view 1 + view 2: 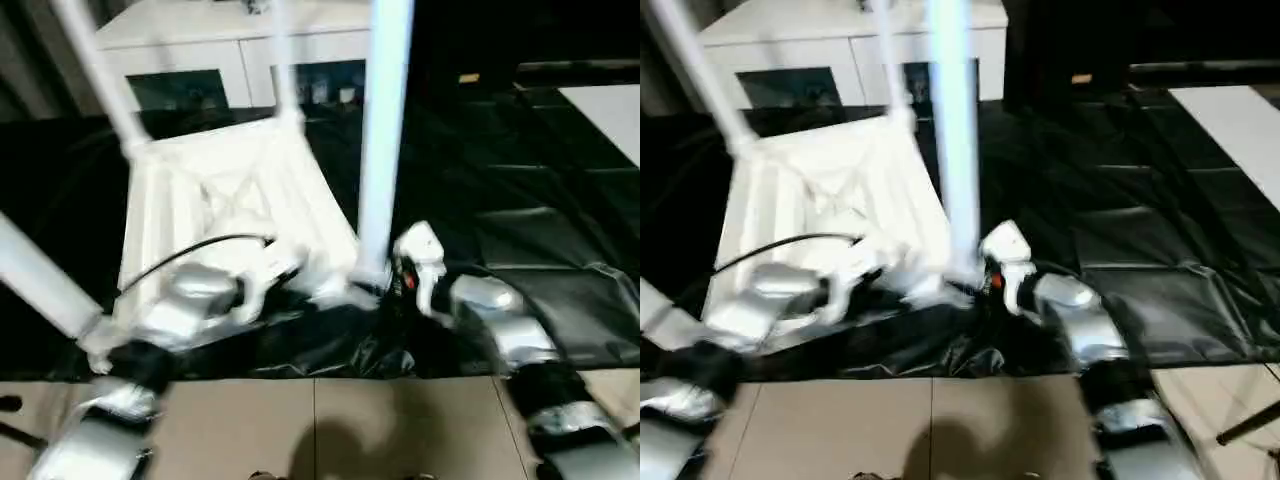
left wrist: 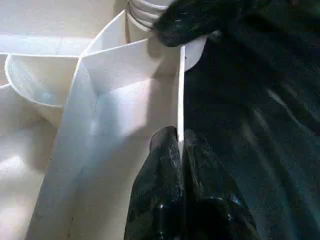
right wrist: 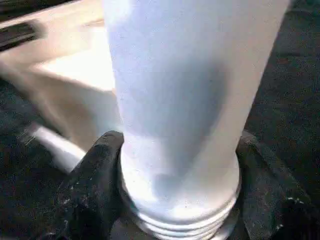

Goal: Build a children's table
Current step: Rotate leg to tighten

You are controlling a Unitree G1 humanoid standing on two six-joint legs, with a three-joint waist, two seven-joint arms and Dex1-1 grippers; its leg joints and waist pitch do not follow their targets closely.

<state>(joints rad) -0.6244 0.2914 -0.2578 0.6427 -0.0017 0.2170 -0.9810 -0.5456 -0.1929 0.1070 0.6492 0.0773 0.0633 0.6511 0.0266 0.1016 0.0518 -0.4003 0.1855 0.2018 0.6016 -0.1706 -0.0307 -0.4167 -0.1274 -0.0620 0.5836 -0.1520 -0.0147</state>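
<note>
The white tabletop (image 1: 225,195) lies upside down on a black sheet, its ribbed underside facing up. Legs stand in its sockets: two at the far corners (image 1: 100,65) (image 1: 284,60), one at the near left (image 1: 40,275), and a near-right leg (image 1: 385,130). My left gripper (image 2: 181,145) is shut on the tabletop's thin side rim (image 2: 181,90) close to the near-right corner. My right gripper (image 3: 180,170) is shut on the near-right leg (image 3: 185,90) just above its threaded end (image 3: 180,222), one finger (image 3: 97,175) on each side.
A white cabinet with dark glass doors (image 1: 240,60) stands behind the tabletop. The black sheet (image 1: 520,220) spreads to the right, with a white panel (image 1: 610,110) at its far right. Tan floor tiles (image 1: 330,420) lie nearest me. A black cable (image 1: 190,250) arcs over my left forearm.
</note>
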